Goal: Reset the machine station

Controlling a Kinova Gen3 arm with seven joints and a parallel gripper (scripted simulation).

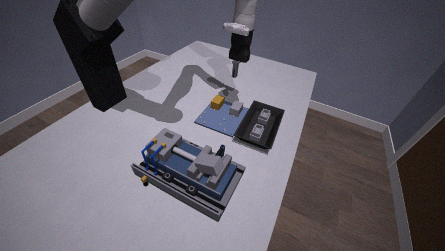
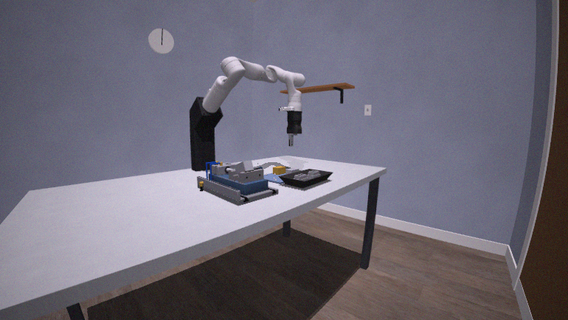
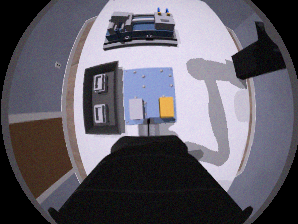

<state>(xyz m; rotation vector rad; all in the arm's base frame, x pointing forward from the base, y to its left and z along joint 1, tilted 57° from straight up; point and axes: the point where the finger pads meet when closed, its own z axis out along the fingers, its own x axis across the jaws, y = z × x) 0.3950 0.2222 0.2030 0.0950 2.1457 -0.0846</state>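
Observation:
My gripper [image 1: 234, 72] hangs high above the far edge of the blue infeed plate [image 1: 221, 118], shut and empty; it also shows in the exterior view [image 2: 291, 140]. A yellow brass blank [image 1: 217, 102] and a gray aluminum blank [image 1: 236, 108] sit on the plate's far part. Two finished parts [image 1: 264, 114] [image 1: 256, 130] lie pocket up in the black outfeed tray [image 1: 259, 124]. The vise [image 1: 186, 158] stands at the front; a gray block [image 1: 212, 164] lies tilted between its jaws. In the wrist view the plate [image 3: 149, 96], tray [image 3: 101, 99] and vise [image 3: 141, 27] lie ahead.
The black arm base [image 1: 90, 52] stands at the table's back left. The table's right edge runs close past the tray. A wall shelf [image 2: 318, 88] hangs behind the arm.

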